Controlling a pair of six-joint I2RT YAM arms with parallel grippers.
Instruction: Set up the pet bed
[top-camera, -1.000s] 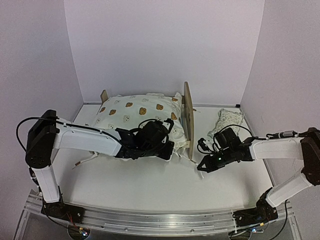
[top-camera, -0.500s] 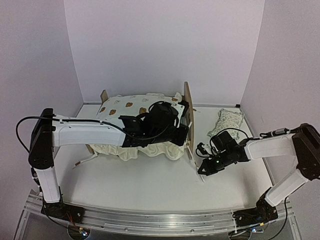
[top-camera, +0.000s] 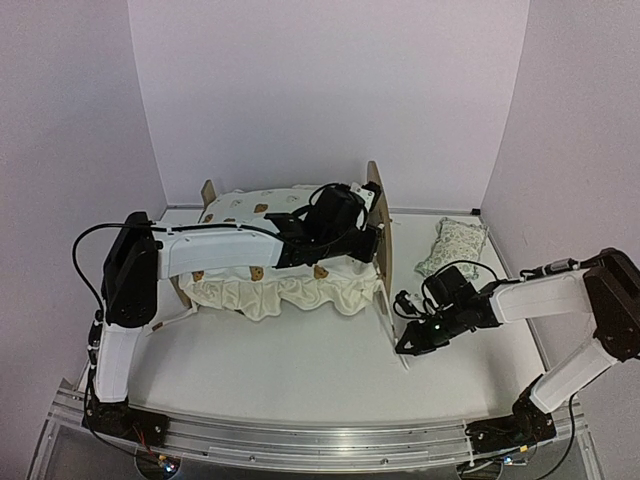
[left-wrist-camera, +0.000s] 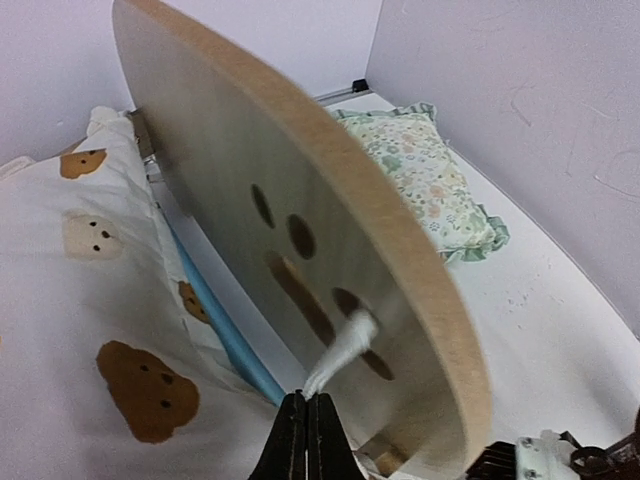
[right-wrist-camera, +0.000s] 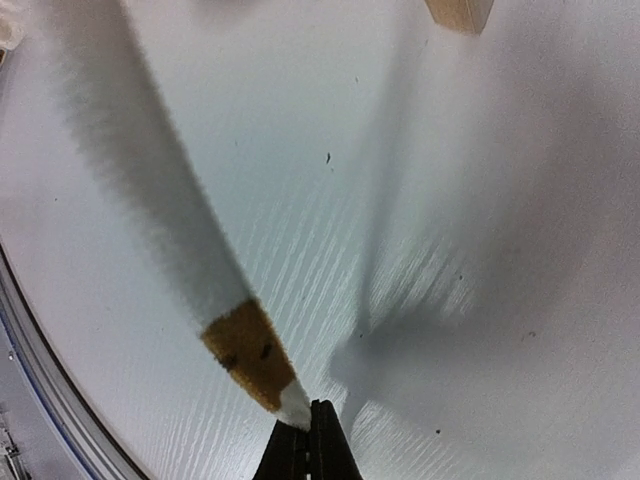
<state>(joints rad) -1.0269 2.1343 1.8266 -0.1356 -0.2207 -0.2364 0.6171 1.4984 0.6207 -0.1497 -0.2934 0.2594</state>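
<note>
The pet bed stands at the back middle, its tall plywood headboard (top-camera: 377, 215) on the right and its low footboard (top-camera: 208, 190) on the left. The cream bear-print quilt (top-camera: 270, 290) covers it. In the left wrist view the headboard (left-wrist-camera: 300, 150) with its paw-print cutout fills the frame, and a blue mattress stripe (left-wrist-camera: 225, 335) shows beside the quilt (left-wrist-camera: 80, 300). My left gripper (top-camera: 370, 240) (left-wrist-camera: 307, 402) is shut on a white quilt tie (left-wrist-camera: 340, 350) at the cutout. My right gripper (top-camera: 404, 346) (right-wrist-camera: 308, 410) is shut on the end of another white tie (right-wrist-camera: 250, 355), low over the table.
The small green-patterned pillow (top-camera: 455, 243) (left-wrist-camera: 420, 170) lies on the table right of the headboard, near the back right corner. A loose quilt tie (top-camera: 165, 322) trails on the table at the bed's left front. A wooden bed leg (right-wrist-camera: 458, 12) shows at the top of the right wrist view.
My left gripper has moved back and right to the headboard, drawing the quilt over the bed so its ruffle hangs down the front. My right gripper shifted slightly down and toward the front, still holding its tie.
</note>
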